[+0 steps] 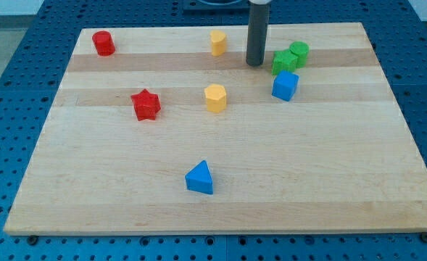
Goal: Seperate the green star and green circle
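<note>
The green star (283, 61) and the green circle (299, 52) sit touching each other near the view's top right of the wooden board (126, 188). The circle is up and to the right of the star. My tip (254, 64) stands on the board just left of the green star, a small gap apart from it.
A blue cube-like block (285, 85) lies just below the green star. A yellow block (218, 43) is left of my tip, another yellow block (215, 97) at mid-board. A red cylinder (103, 43) is far left near the board's top; a red star (146, 104) and a blue triangle (199, 177) lie farther left and lower.
</note>
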Motion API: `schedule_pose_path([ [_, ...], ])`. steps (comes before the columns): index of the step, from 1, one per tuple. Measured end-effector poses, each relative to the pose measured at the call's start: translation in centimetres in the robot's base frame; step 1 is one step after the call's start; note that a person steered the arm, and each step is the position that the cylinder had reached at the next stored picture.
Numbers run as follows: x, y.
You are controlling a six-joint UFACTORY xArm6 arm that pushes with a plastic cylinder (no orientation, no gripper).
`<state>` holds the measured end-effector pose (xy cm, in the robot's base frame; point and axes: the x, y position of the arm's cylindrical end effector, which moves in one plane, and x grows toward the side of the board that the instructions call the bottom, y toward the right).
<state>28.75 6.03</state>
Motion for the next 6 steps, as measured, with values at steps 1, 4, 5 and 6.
schedule_pose_path([
  [1,-3.7,3.0],
  [4,1.2,7.2],
  [5,6.3,7.2],
  [6,10.8,7.2],
])
